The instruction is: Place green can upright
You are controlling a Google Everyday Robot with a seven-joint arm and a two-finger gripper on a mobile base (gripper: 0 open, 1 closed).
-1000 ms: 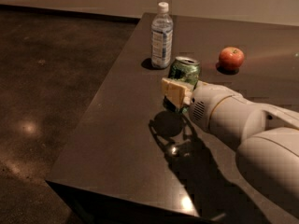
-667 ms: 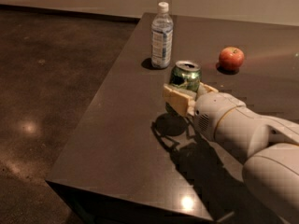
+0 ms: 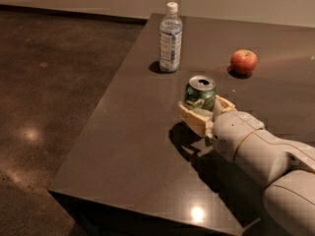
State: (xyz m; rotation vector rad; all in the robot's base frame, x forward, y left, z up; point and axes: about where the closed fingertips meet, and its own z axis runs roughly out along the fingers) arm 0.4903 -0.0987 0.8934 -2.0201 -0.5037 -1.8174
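Note:
The green can (image 3: pixel 200 95) stands nearly upright, silver pull-tab top facing up, near the middle of the dark table (image 3: pixel 133 132). My gripper (image 3: pixel 205 111) comes in from the lower right and is shut on the can's lower half, one beige finger on each side. Its shadow falls on the table just below and to the left. I cannot tell whether the can's base touches the tabletop, as the fingers hide it.
A clear plastic water bottle (image 3: pixel 170 38) with a white cap stands behind and left of the can. A red apple (image 3: pixel 243 61) lies at the back right. The table's left edge runs diagonally, with dark floor (image 3: pixel 44 107) beyond it.
The gripper has moved lower and slightly right with the can. The can has turned from a tilt to nearly upright.

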